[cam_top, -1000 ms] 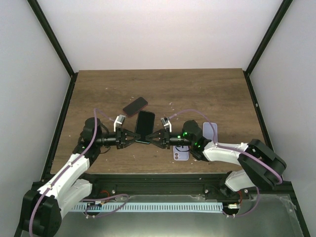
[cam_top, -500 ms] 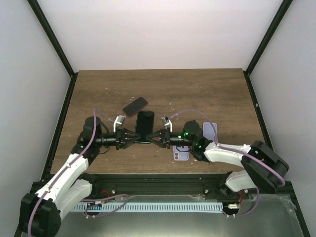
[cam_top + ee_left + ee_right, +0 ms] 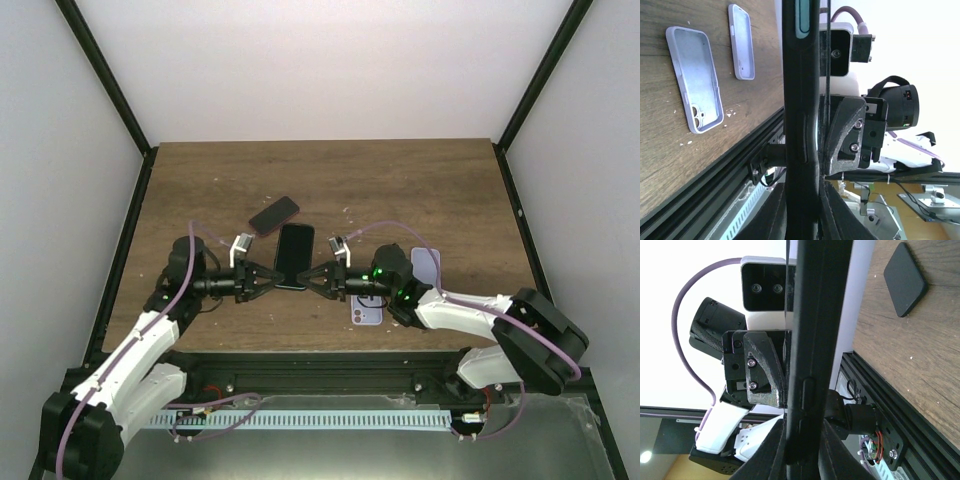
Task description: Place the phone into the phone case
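Observation:
A black phone hangs above the table, gripped from both sides. My left gripper is shut on its left long edge and my right gripper is shut on its right long edge. In the left wrist view the phone's thick edge runs upright between my fingers, with the right gripper's finger behind it. The right wrist view shows the opposite edge with its side buttons. Two lilac phone cases lie open side up on the table, one near the front edge and one further right.
A dark red phone lies flat on the wooden table just behind the held one. A black frame rail runs along the near table edge. White walls close in the sides and back.
The black phone and both gripper tips have hardly moved. Both arms keep the same pose.

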Tool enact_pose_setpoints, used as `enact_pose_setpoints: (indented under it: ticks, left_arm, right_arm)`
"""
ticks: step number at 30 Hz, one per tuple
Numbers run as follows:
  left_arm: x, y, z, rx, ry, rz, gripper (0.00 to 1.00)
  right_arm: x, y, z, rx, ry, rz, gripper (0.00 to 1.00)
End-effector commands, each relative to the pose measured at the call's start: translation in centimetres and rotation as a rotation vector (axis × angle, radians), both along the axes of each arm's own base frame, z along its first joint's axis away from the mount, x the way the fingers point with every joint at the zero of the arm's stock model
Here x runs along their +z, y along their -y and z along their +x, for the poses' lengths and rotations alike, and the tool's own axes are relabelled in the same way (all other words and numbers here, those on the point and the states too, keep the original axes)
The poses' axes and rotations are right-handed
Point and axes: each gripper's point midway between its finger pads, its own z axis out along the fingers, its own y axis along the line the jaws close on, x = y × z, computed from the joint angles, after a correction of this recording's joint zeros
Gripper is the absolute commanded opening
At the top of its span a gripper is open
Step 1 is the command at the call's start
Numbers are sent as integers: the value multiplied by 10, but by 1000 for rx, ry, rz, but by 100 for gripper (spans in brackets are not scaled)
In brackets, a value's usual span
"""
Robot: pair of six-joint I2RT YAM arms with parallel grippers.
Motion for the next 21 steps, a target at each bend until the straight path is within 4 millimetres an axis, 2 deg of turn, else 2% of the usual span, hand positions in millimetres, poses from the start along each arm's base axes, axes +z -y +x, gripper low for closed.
enact_pose_setpoints:
  ticks: [1,3,7,12,18,20,21]
  left_arm:
    - [-1,-1,1,4,-12,32,23]
    - [0,-2,0,9,-19,34,39]
    - [-1,-3,-3,17,-51,25,44]
    - [1,-2,-4,25,-77,-27,44]
    - [-10,-1,-2,23,-111,-9,42]
    - [-10,-1,0,25,-112,-9,34]
    - [-11,-1,1,29,-114,-5,26]
  right_arm:
    - [2,6,9,-61,56,-19,10]
    - [4,8,10,-72,58,-14,10]
    - [9,10,12,-94,65,-8,9]
    - [11,9,13,-94,67,-4,9]
    - [13,7,14,-89,64,2,9]
    - [14,5,14,-82,66,3,9]
    - [13,4,15,-79,64,3,9]
